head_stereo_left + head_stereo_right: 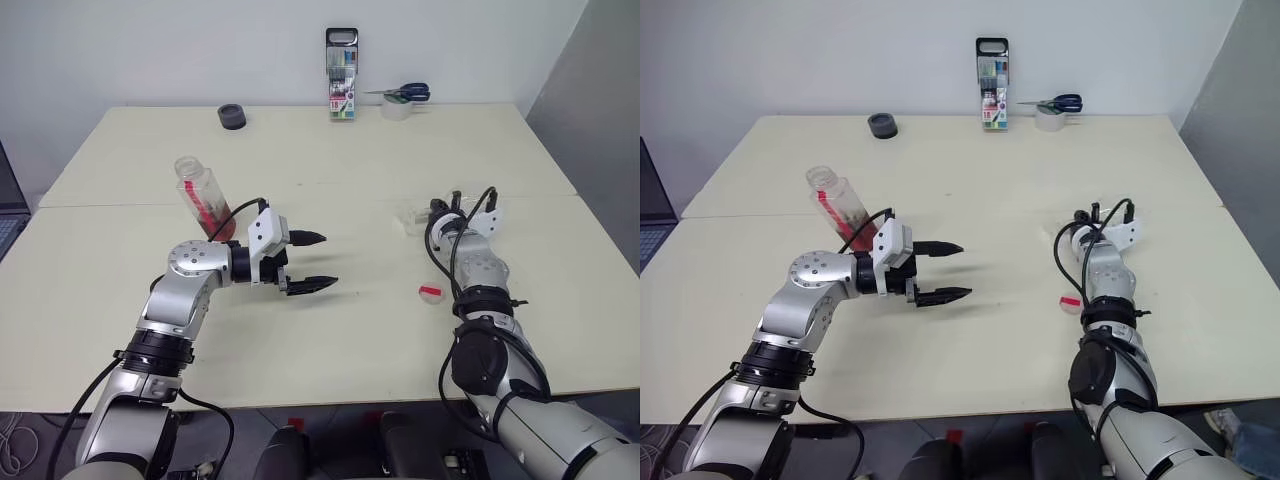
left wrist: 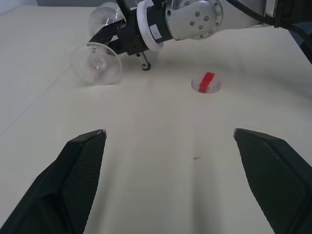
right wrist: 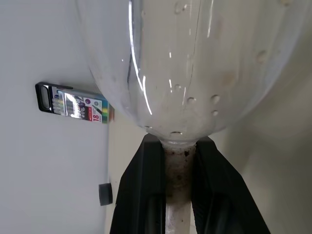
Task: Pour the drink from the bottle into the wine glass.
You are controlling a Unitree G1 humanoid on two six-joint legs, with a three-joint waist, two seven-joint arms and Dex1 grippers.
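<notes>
The right gripper [image 3: 178,161] is clamped on the stem of the one wine glass [image 2: 97,61], which lies on its side on the worktop [image 1: 350,150]. The left gripper [image 1: 318,262] is held with fingers apart, empty. One bottle [image 1: 203,195], uncapped, is seen standing just behind the left arm, and one red-marked cap [image 1: 430,291] lies beside the right arm.

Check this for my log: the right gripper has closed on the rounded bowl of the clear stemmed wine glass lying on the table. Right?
Not quite. The right gripper has closed on the thin stem of the clear wine glass, just below the bowl, as the right wrist view shows. The glass does lie on the table.
</notes>
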